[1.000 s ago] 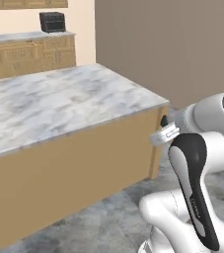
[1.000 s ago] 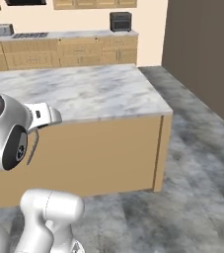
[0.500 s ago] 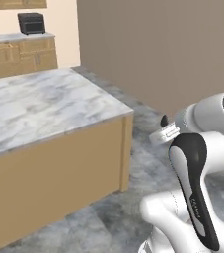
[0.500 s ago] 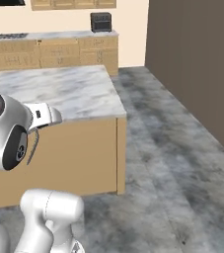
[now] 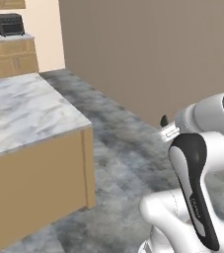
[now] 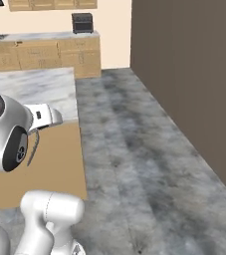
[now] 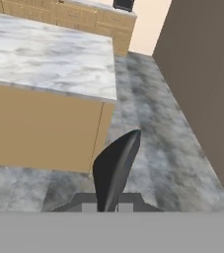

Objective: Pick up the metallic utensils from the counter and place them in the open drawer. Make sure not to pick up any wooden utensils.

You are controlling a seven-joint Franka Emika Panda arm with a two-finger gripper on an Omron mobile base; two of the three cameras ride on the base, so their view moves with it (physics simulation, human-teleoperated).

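Observation:
The counter (image 7: 44, 54) is a white-and-grey marble island top with light-wood sides; it lies at the upper left of the hand view, at the left of the left base view (image 5: 24, 113) and at the left of the right base view (image 6: 40, 87). My gripper (image 7: 107, 207) is off the island's corner, over the floor, and shut on a slim dark-grey metallic utensil (image 7: 116, 168) that rises from between the fingertips. The open drawer and the wooden utensils are out of view.
A tall brown wall (image 5: 158, 59) runs along the right side. Grey mottled floor (image 6: 144, 164) lies between it and the island. At the back stand light-wood cabinets (image 6: 79, 55) with a black appliance (image 6: 82, 22) on top.
The whole picture has shifted: the island has slid left and the brown wall has come in from the right, so the camera has moved. The gripper stays shut.

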